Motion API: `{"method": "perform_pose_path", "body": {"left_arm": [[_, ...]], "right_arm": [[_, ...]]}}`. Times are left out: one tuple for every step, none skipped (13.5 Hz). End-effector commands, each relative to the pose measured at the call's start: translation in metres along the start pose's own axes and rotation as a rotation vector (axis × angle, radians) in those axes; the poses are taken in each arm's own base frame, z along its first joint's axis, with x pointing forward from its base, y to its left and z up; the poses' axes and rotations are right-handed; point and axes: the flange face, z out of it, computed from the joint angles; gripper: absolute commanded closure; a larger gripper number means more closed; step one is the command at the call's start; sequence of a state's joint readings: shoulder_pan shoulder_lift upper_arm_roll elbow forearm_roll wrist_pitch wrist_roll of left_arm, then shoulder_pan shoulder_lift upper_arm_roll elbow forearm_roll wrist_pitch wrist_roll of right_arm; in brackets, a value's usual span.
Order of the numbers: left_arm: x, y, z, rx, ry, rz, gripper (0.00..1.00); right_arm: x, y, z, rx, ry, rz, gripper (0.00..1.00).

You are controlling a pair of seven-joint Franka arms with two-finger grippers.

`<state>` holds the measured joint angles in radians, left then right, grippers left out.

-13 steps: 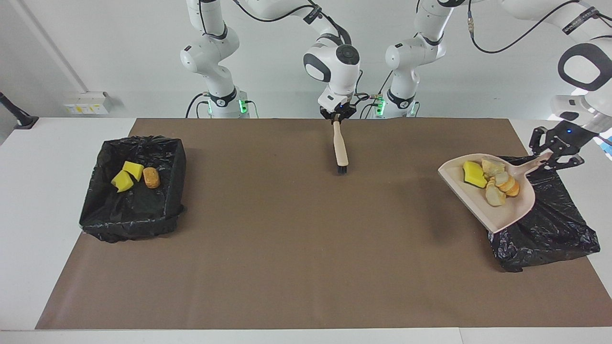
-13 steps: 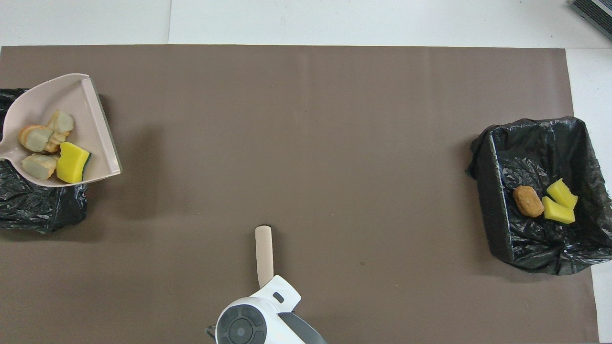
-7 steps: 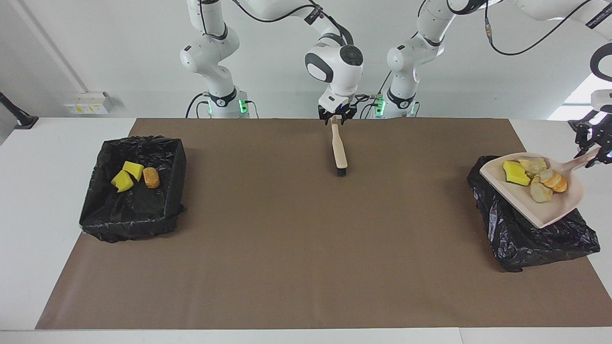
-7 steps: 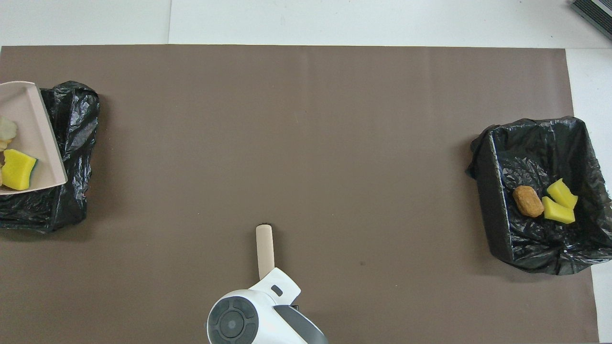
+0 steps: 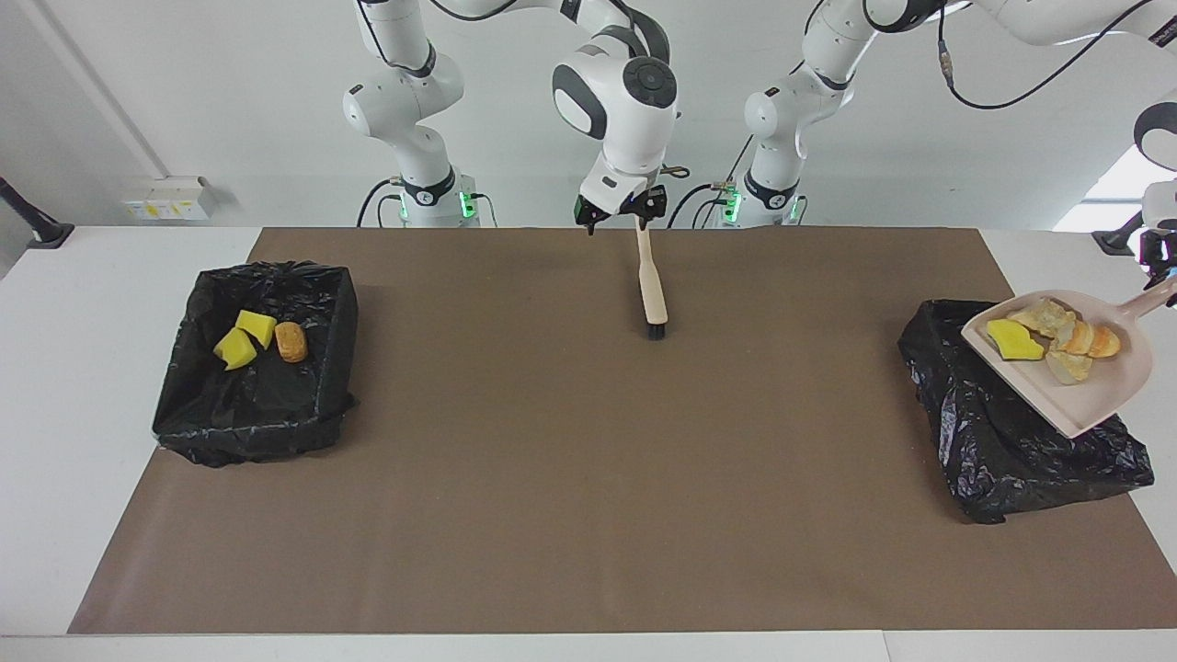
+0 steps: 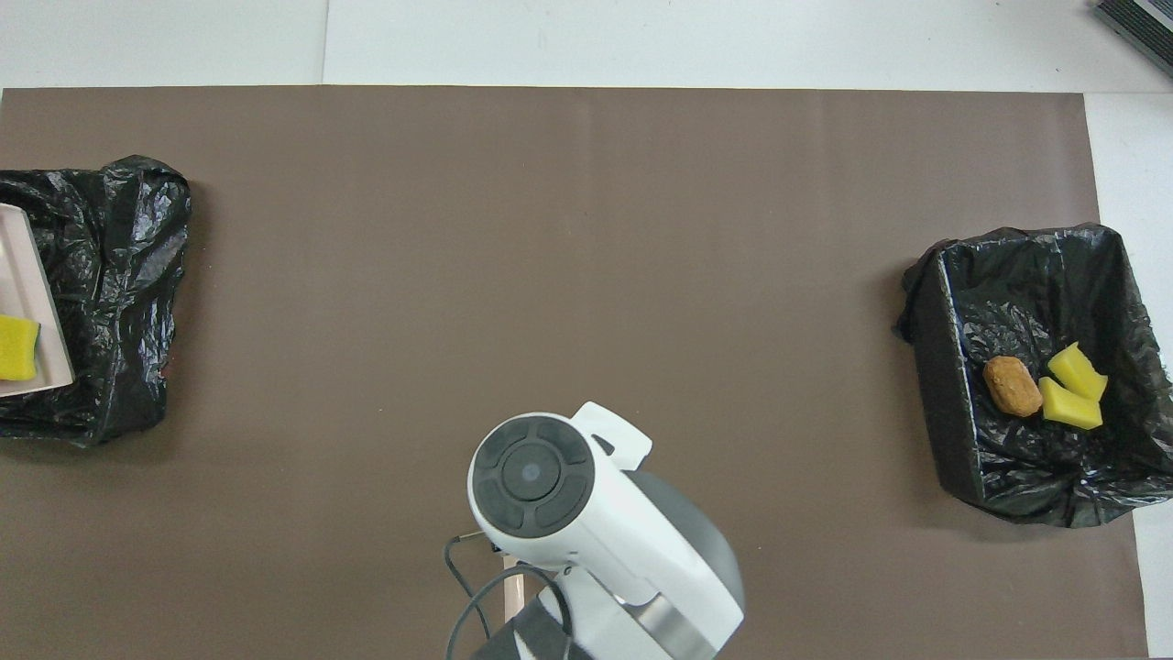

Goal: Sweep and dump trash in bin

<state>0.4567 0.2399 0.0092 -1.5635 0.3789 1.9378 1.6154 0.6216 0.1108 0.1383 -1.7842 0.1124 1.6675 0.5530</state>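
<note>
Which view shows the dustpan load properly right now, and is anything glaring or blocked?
Facing view: the dustpan and its trash show clearly over the black bin; a bright daylight patch sits by the left gripper, which the frame edge cuts. Overhead view: only a sliver of dustpan with one yellow sponge shows at the edge, and the right arm's wrist covers most of the brush.

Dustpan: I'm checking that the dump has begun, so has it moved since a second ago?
Yes. The dustpan has moved toward the left arm's end of the table and is now over the bin there.
</note>
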Motion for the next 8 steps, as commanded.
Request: {"method": "perform_pose_path", "body": {"left_arm": [[0.025, -0.009, -0.014, 0.026, -0.067, -0.008, 1.00], [0.029, -0.011, -0.017, 0.036, -0.119, 0.015, 1.00], [0.035, -0.014, -0.022, 0.046, -0.177, 0.054, 1.00], [0.040, -0.015, -0.025, 0.053, -0.218, 0.080, 1.00], [0.041, -0.015, -0.026, 0.051, -0.243, 0.089, 1.00], [0.040, -0.015, -0.028, 0.053, -0.273, 0.103, 1.00], [0.038, -0.016, -0.029, 0.053, -0.303, 0.114, 1.00], [0.036, -0.016, -0.032, 0.053, -0.334, 0.123, 1.00]], "right_arm": [[0.018, 0.050, -0.045, -0.010, -0.004, -0.094, 0.00], [0.025, 0.071, -0.058, -0.025, -0.003, -0.123, 0.00], [0.031, 0.095, -0.070, -0.028, 0.004, -0.140, 0.00], [0.037, 0.118, -0.081, -0.022, 0.008, -0.151, 0.00], [0.039, 0.140, -0.092, -0.011, 0.024, -0.157, 0.00], [0.041, 0.162, -0.101, -0.006, 0.040, -0.157, 0.00], [0.044, 0.185, -0.105, -0.004, 0.048, -0.148, 0.00], [0.049, 0.210, -0.107, -0.004, 0.052, -0.138, 0.00]]}}
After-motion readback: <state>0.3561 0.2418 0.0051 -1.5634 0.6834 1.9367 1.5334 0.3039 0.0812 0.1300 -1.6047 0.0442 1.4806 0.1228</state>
